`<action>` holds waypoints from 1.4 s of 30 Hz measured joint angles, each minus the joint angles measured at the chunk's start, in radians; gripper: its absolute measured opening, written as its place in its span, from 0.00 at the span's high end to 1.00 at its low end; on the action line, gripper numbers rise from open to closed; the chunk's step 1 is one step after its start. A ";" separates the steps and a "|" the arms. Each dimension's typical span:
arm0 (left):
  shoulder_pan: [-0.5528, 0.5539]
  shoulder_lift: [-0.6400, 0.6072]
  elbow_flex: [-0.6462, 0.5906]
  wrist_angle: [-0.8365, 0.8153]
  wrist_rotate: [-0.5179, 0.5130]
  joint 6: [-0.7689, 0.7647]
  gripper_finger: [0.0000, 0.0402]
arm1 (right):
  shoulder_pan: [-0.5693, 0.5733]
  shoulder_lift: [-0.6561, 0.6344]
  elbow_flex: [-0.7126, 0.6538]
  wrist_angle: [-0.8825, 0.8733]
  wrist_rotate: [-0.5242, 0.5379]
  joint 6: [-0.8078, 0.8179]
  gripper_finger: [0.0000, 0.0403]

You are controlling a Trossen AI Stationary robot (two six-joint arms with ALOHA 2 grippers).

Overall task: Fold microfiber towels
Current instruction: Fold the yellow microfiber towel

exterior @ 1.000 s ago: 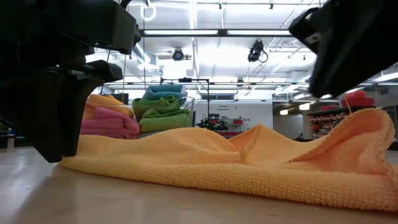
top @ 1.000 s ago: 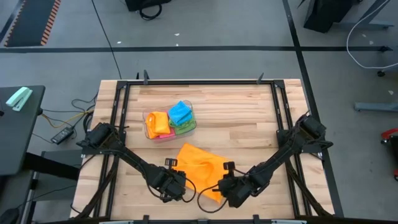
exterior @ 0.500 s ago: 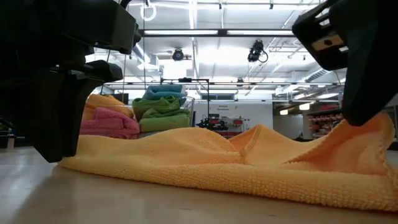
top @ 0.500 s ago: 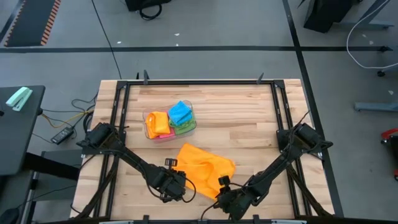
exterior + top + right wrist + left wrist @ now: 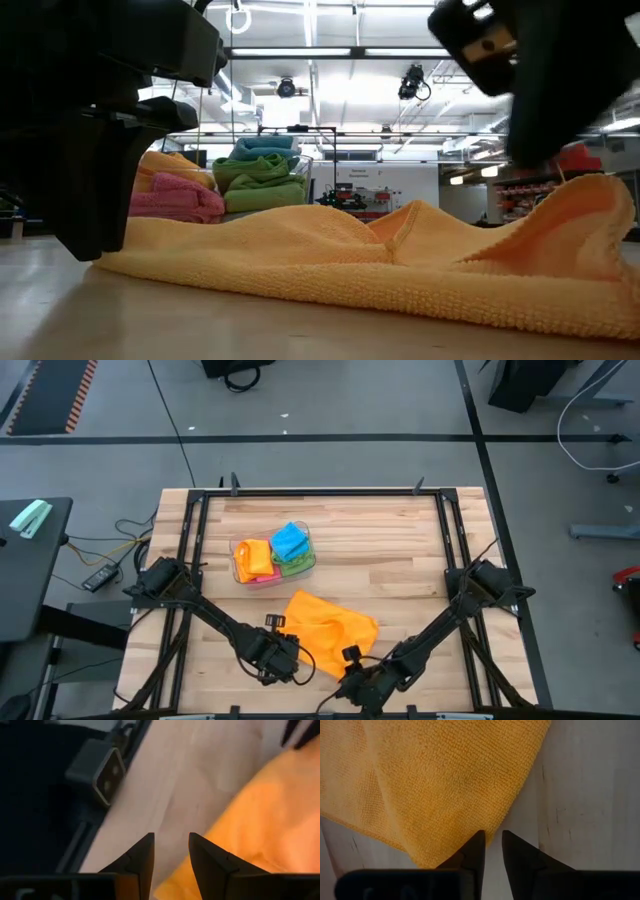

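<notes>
My left gripper [image 5: 492, 851] is part open and empty beside the orange microfiber towel's [image 5: 325, 626] left edge, my right gripper [image 5: 171, 851] gaping empty beside it — pull unevenly and a thin pinch could slip.

1. Grey concrete floor [image 5: 330, 400] around the table, with black tape lines crossing it.
2. Orange-and-black hazard strip [image 5: 75, 395] in the upper left of the high view.
3. Low view: white ceiling with long strip lights [image 5: 330, 52].
4. Red shelving [image 5: 525, 190] at right.
</notes>
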 joint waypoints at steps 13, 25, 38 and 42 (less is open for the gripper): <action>0.000 0.000 0.000 0.000 0.000 0.000 0.81 | 0.008 0.109 0.196 -0.371 0.019 -0.029 0.68; 0.000 0.000 0.000 0.000 0.000 0.000 0.82 | 0.007 0.108 0.146 -0.413 0.021 0.011 0.85; 0.000 0.000 0.000 0.000 0.000 0.000 0.82 | 0.027 0.034 0.145 -0.499 0.010 0.065 0.99; 0.000 0.000 0.000 0.000 0.000 0.000 0.83 | 0.040 0.004 0.145 -0.507 0.012 0.067 0.99</action>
